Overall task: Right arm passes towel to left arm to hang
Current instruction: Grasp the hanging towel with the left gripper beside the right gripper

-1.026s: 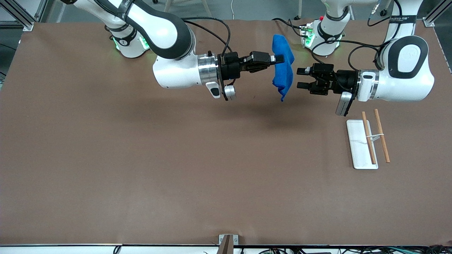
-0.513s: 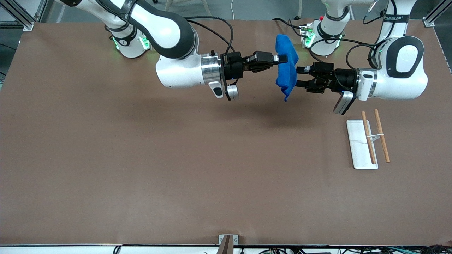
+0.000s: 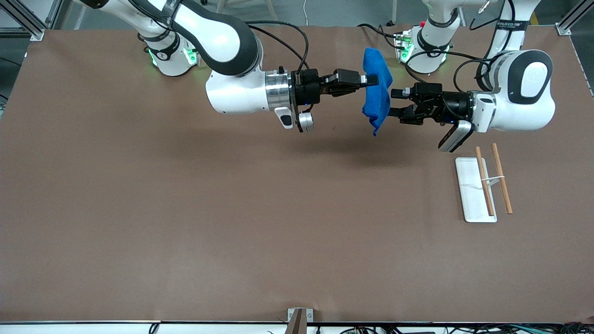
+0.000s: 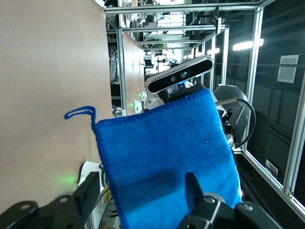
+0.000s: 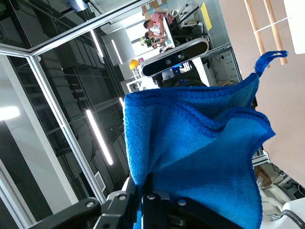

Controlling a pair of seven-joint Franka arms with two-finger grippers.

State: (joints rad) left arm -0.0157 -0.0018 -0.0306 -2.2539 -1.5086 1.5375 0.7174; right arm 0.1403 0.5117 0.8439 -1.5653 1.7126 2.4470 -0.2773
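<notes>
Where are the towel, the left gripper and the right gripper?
towel [image 3: 377,99]: front view, middle of the hanging cloth.
left gripper [image 3: 392,103]: front view, between its open fingertips.
right gripper [image 3: 371,80]: front view, fingertips pinching the cloth.

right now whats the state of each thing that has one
small bright blue microfibre towel: hanging in the air, pinched at its top
right gripper: jaws shut on the towel
left gripper: jaws open either side of the towel
white rack with two wooden rods: lying flat on the table
</notes>
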